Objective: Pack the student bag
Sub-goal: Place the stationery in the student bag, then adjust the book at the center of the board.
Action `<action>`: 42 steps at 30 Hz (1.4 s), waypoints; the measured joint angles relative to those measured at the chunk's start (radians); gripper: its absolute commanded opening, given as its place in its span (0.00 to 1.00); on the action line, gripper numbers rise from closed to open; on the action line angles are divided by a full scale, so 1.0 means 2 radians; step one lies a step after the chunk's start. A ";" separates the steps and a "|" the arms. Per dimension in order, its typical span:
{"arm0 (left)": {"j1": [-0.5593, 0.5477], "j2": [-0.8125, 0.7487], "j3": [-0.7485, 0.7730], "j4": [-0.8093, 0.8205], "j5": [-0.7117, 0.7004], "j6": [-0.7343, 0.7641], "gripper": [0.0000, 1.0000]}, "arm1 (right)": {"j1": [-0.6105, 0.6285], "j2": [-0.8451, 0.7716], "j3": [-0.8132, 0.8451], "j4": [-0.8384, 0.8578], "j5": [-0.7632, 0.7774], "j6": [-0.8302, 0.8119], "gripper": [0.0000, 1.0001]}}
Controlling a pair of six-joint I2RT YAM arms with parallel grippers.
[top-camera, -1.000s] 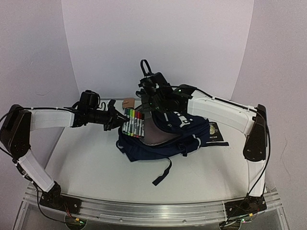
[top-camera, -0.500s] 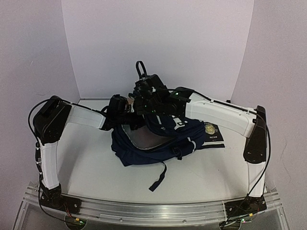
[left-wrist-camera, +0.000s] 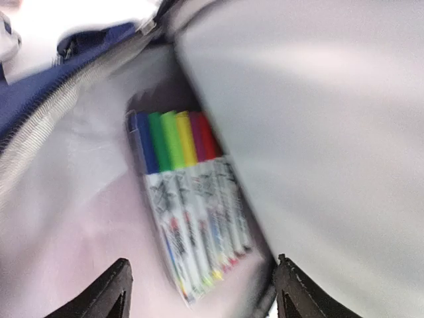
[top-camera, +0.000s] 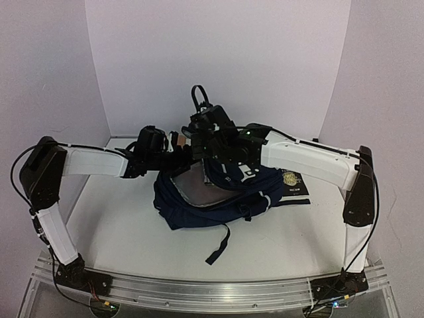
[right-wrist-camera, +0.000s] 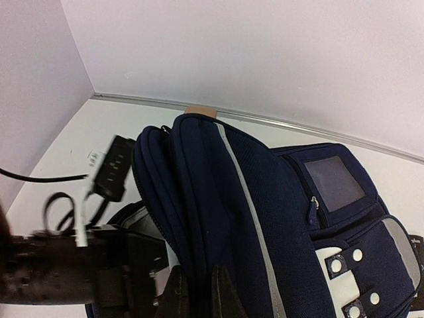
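The student bag [top-camera: 199, 213], navy with white piping, lies mid-table with its mouth lifted toward the left. My right gripper [right-wrist-camera: 199, 295] is shut on a fold of the bag's navy top edge [right-wrist-camera: 199, 218] and holds it up. My left gripper [left-wrist-camera: 202, 298] stands open inside the bag's mouth, against the grey lining [left-wrist-camera: 79, 199]. A pack of coloured markers [left-wrist-camera: 189, 212] lies loose on that lining just beyond the fingertips, touching neither of them. From the top view the left gripper [top-camera: 184, 152] is at the opening, next to the right gripper [top-camera: 205, 154].
A black booklet with a gold emblem [top-camera: 295, 181] lies right of the bag. A small brown item [top-camera: 175, 140] sits behind the bag near the back wall. A dark strap [top-camera: 222, 244] trails from the bag toward the front edge.
My left gripper carried the marker pack from the left into the bag's mouth, then opened and let it go inside. The right gripper kept hold of the bag.
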 measured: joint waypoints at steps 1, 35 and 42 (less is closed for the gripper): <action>0.001 -0.024 -0.009 -0.008 -0.005 0.006 0.77 | 0.000 0.000 -0.002 0.002 0.001 0.000 0.00; 0.122 -0.223 -0.152 -0.197 -0.014 0.043 0.92 | -0.398 -0.129 -0.375 0.026 -0.147 0.048 0.98; 0.122 -0.223 -0.152 -0.197 -0.002 0.042 0.93 | -0.441 -0.061 -0.378 0.040 -0.188 0.016 0.89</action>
